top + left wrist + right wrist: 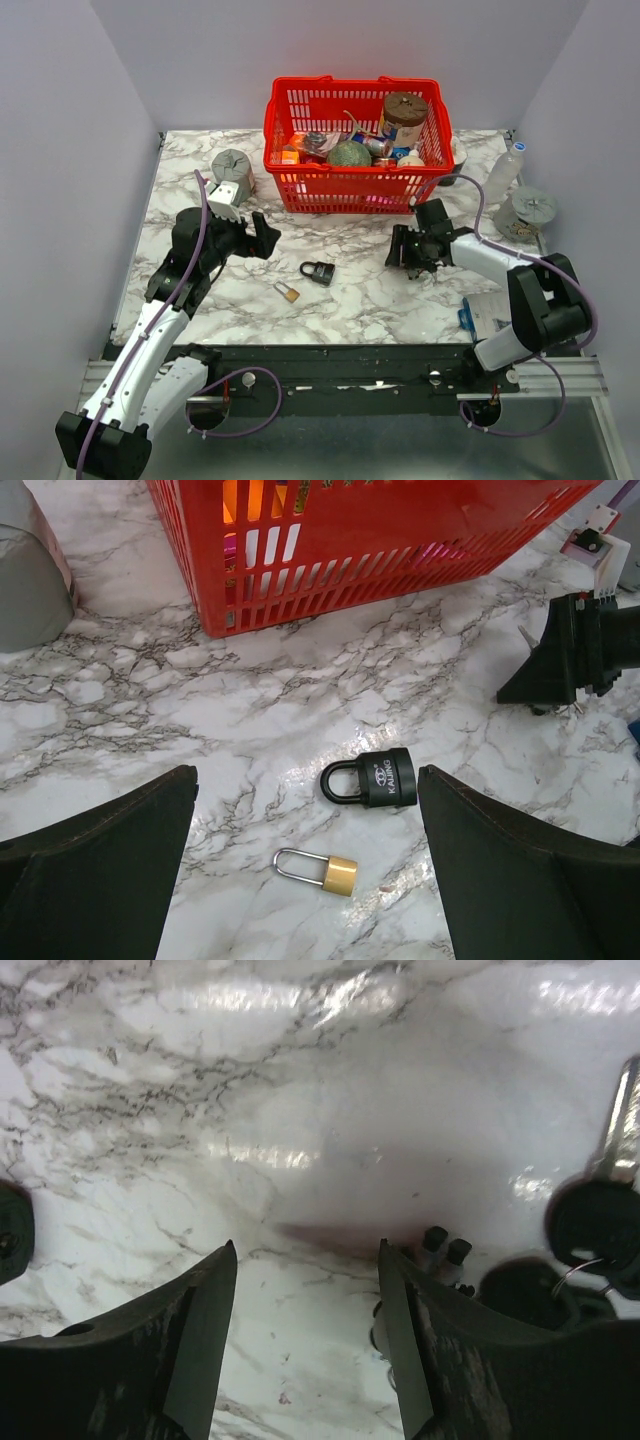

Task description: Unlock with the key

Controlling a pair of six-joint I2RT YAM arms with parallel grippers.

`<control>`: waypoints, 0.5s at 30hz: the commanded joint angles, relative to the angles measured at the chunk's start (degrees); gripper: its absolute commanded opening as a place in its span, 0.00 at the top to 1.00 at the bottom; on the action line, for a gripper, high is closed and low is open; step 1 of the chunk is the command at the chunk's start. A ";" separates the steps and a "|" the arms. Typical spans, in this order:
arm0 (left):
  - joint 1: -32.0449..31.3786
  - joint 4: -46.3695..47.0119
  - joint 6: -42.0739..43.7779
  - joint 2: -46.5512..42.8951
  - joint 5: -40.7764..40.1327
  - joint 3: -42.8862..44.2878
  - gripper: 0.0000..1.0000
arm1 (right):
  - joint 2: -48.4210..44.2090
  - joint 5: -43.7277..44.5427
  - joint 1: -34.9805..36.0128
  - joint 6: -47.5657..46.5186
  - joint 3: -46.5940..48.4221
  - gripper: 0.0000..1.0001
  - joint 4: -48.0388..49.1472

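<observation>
Marble tabletop (380, 300), seen from above, carries a red basket (357, 190) at the back, with a black padlock (317, 271) and a small brass padlock (287, 292) near each other mid-table. The left gripper (262, 238) hangs left of them and the right gripper (404, 251) sits low to their right. The key cannot be made out from here.

In the left wrist view, the fingers (100, 870) stand spread wide, holding nothing. Both padlocks lie flat between them, apart from each other.

In the right wrist view, the fingers (150, 1360) are parted over bare marble, gripping nothing. The key (590, 1225) lies on the table just outside the finger at this view's right.
</observation>
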 commanded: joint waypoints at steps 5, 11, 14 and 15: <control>-0.23 0.17 -0.07 -0.96 0.66 0.04 0.01 | -7.15 0.09 7.71 5.74 -2.25 0.34 -4.33; -0.23 0.08 -0.24 -1.22 0.57 0.04 0.01 | -12.26 14.40 7.54 5.31 0.81 0.27 -9.94; -0.23 0.08 -0.15 -1.57 0.66 0.04 0.01 | -12.00 18.28 5.96 3.12 2.05 0.25 -11.80; -0.23 0.08 -0.24 -1.75 0.66 0.04 0.01 | -11.74 18.64 5.44 2.50 2.23 0.25 -11.89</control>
